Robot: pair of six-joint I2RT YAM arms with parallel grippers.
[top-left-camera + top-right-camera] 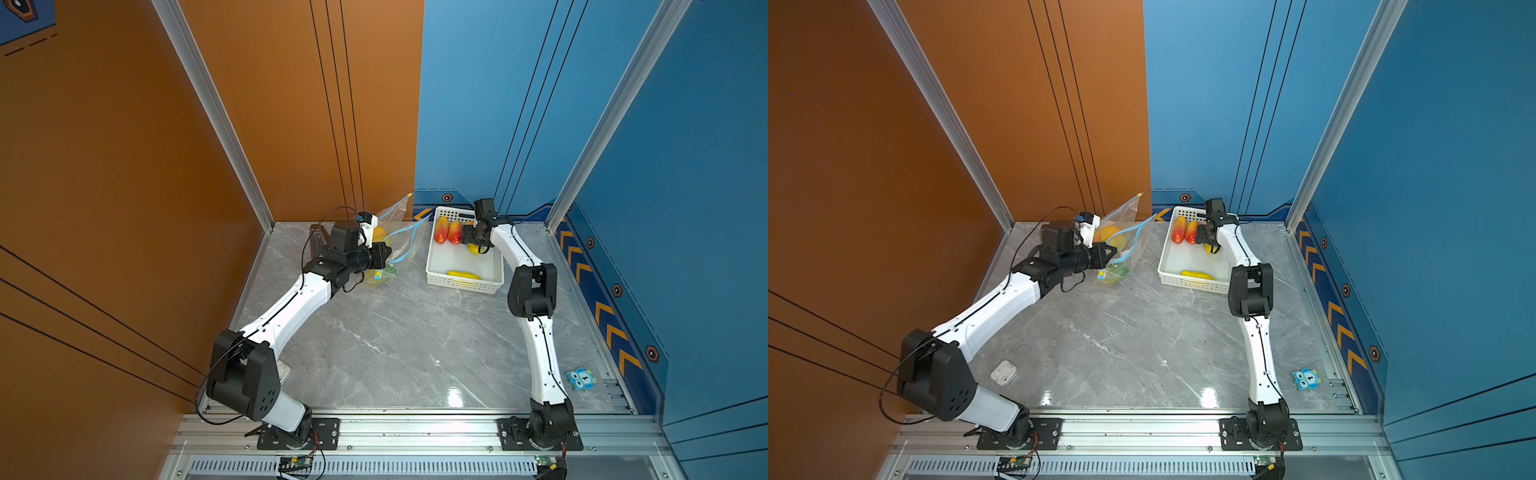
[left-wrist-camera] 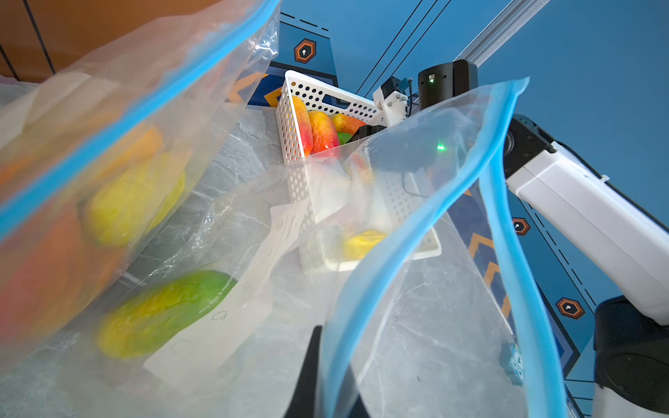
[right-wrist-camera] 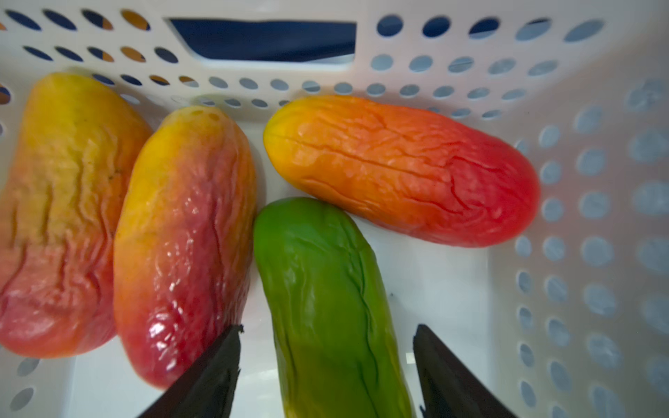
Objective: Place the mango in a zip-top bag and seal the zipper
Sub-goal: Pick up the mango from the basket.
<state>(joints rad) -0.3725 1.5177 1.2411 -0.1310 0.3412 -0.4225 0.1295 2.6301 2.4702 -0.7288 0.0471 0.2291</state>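
Right wrist view: right fingers [image 3: 213, 372] are spread, one on each side of the green mango [image 3: 325, 289]. A sliver of white floor shows on both sides, so no contact yet. The mango lies flat in the white perforated basket [image 3: 579, 217]. Its far end sits against a red-orange mango [image 3: 398, 170] lying crosswise by the end wall, and two more red-orange ones [image 3: 181, 235] lie side by side just beside it. Straddling the narrow width looks deliberate, since that is the shortest span to close across. Skins are glossy, wrinkled and creased like soft moulded rubber; they probably give under a squeeze and are slick where shiny. Left wrist view: left fingers [image 2: 307, 376] are pressed together on the rim film of the zip-top bag [image 2: 416, 289], lifting one lip. This seems meant to hold the mouth gaping toward the basket. The blue zipper strip [image 2: 506, 217] is wavy and unsealed. The film is thin, clear, crinkled and floppy, and yellow and green fruits [image 2: 163, 311] lie inside. Both top views show the bag on the grey marbled bench [image 1: 395, 332], near the basket; I cannot tell whether they touch.
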